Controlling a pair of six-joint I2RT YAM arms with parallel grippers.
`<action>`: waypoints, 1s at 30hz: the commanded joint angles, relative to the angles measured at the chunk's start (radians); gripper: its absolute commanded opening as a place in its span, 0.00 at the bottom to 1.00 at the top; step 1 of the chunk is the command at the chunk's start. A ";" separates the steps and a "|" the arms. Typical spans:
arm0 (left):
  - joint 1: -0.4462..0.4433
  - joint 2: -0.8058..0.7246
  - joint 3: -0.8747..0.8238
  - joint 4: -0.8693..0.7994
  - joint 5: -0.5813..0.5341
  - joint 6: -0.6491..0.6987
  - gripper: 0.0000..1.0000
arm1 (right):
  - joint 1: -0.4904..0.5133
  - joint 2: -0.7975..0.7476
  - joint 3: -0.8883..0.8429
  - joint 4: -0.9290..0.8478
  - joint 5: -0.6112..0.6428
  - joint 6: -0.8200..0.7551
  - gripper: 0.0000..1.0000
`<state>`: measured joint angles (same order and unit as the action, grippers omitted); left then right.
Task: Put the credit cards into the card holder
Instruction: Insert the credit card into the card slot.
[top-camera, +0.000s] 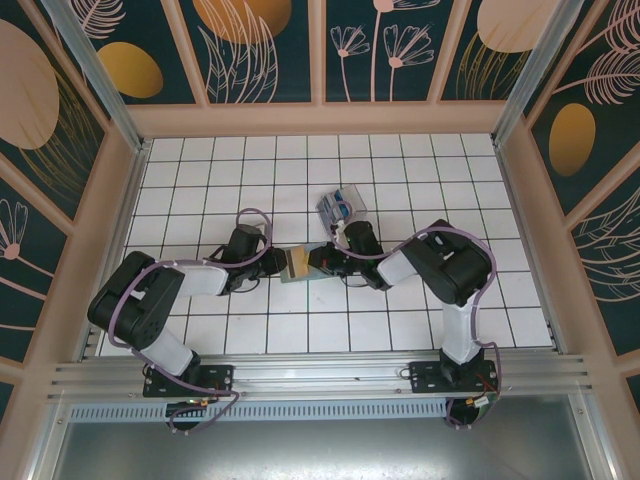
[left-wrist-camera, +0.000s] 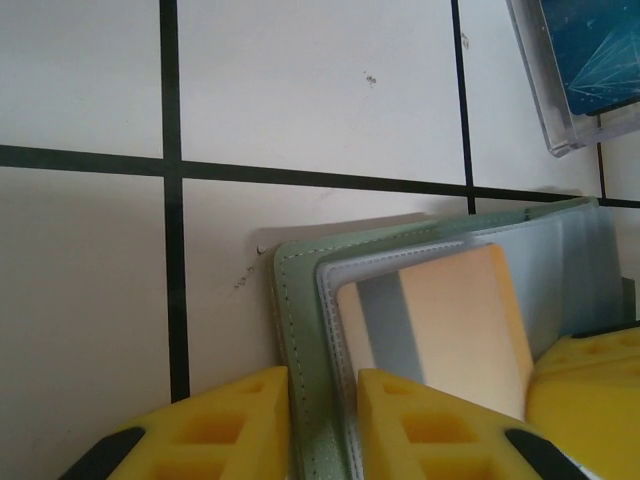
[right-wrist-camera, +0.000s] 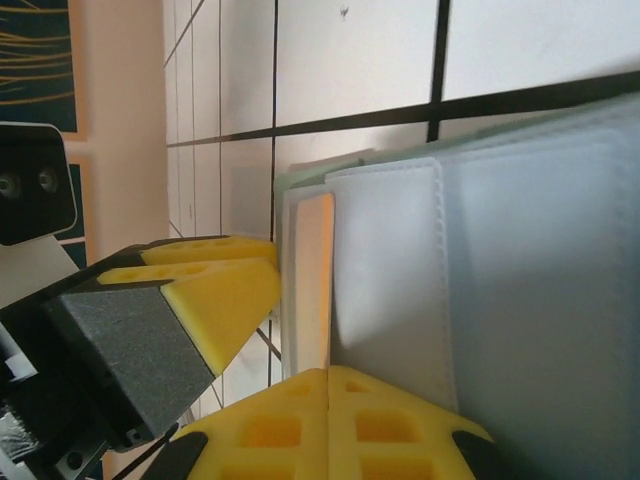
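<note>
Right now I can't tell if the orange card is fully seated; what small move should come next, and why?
Probably ease the orange card slightly deeper into the card holder with the right claw: an orange strip shows outside the frosted pocket.

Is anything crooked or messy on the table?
Nothing is spilled or broken. The clear box sits crooked to the tile lines, and the orange card looks only partly tucked into the open card holder.
</note>
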<state>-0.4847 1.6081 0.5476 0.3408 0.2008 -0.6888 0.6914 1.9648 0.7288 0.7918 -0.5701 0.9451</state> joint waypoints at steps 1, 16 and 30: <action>0.005 0.002 -0.031 -0.039 -0.022 -0.023 0.26 | 0.026 0.015 0.043 -0.108 0.027 -0.059 0.07; 0.008 0.015 -0.043 0.032 0.039 -0.088 0.29 | 0.057 0.015 0.140 -0.311 0.018 -0.147 0.23; 0.032 -0.043 -0.030 -0.055 -0.012 -0.047 0.33 | 0.055 -0.163 0.212 -0.733 0.258 -0.374 0.42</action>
<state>-0.4625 1.5852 0.5217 0.3649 0.2188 -0.7624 0.7425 1.8458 0.9142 0.2127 -0.4065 0.6430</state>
